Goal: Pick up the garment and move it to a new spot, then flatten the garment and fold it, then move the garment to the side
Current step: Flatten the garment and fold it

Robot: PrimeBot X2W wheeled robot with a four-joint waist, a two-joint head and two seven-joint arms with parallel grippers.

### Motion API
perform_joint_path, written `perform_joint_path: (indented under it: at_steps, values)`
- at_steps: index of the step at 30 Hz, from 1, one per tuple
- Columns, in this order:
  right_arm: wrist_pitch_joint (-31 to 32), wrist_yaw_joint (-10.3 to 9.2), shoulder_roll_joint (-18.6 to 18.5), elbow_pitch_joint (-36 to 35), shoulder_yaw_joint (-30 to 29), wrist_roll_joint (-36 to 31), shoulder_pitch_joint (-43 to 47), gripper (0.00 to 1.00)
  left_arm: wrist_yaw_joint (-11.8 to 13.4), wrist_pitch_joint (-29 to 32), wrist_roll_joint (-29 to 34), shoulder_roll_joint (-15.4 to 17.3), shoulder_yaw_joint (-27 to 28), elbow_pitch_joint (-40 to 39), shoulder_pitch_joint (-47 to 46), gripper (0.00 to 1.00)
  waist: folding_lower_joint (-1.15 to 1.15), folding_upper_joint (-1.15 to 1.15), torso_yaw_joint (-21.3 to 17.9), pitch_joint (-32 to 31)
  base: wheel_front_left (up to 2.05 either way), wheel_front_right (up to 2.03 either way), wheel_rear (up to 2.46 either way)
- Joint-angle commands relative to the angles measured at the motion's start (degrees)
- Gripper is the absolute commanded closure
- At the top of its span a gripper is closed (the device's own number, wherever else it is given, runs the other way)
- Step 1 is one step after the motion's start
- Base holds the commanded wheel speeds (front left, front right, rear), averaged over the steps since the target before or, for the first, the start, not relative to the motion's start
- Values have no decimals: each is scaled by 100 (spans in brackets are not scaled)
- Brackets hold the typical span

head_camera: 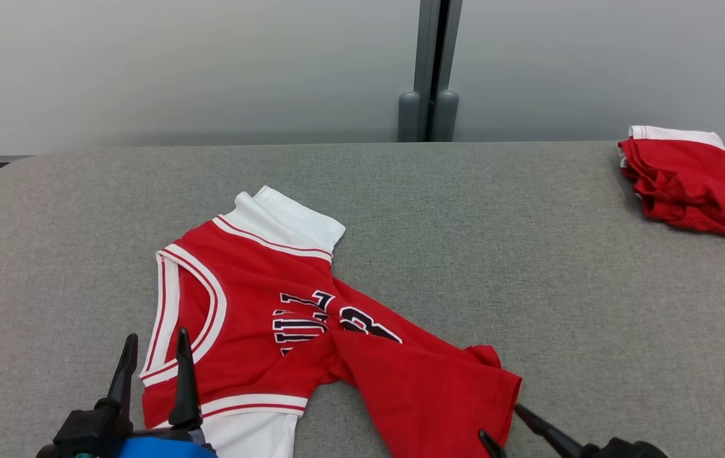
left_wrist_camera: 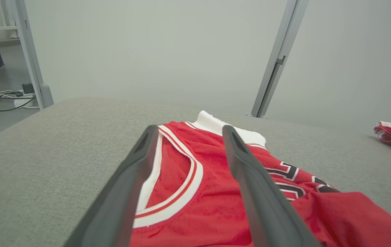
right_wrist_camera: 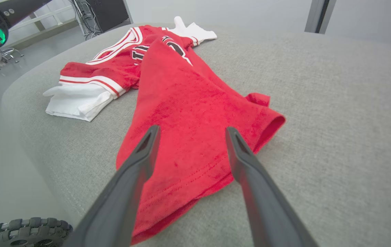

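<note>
The garment (head_camera: 261,305) is a red jersey with white sleeves, white trim and dark lettering, lying crumpled on the grey table (head_camera: 528,267), its lower half twisted toward the front edge. My left gripper (head_camera: 154,346) stands open over the jersey's neckline; in the left wrist view its fingers (left_wrist_camera: 250,181) straddle the neckline trim of the garment (left_wrist_camera: 212,161). My right gripper (head_camera: 501,423) is open at the jersey's bottom hem. In the right wrist view the red hem of the garment (right_wrist_camera: 188,113) lies between and under its spread fingers (right_wrist_camera: 243,161), held by nothing.
A second red garment (head_camera: 687,184), folded, lies at the table's far right. A grey wall with a post (head_camera: 429,70) stands behind the table. The table's front edge runs close under the right gripper, and a robot wheel (right_wrist_camera: 24,231) shows below it.
</note>
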Motion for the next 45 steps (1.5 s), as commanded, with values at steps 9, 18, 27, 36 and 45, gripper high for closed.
perform_joint_path:
  at_steps: [9, 18, 27, 36, 45]
  values:
    - [-17, 2, -196, -310, -755, -90, -698, 0, -4, -24, 20, -2, 1, -44, -124, 0, 0, 0, 29, 82, 0, 0, 0]
    - [868, 1, -222, 651, -396, 376, -1963, 0, -17, -24, 29, -3, -13, -46, -245, 0, 0, 0, 171, 172, 0, 0, 0]
    - [1904, 1, -200, 1459, 68, 890, -2408, 0, 55, -24, -54, -3, -95, -59, -313, 0, 0, 0, 346, 326, 0, 0, 0]
    - [2359, 1, -191, 1868, 501, 1398, -2584, 100, 68, -24, -86, -3, -130, -42, -343, 0, 0, 0, 392, 368, 0, 0, 0]
    - [1921, 1, -173, 2289, 210, 1839, -2984, 100, 102, -24, -128, -3, -183, -43, -365, 0, 0, 0, 447, 380, 0, 0, 0]
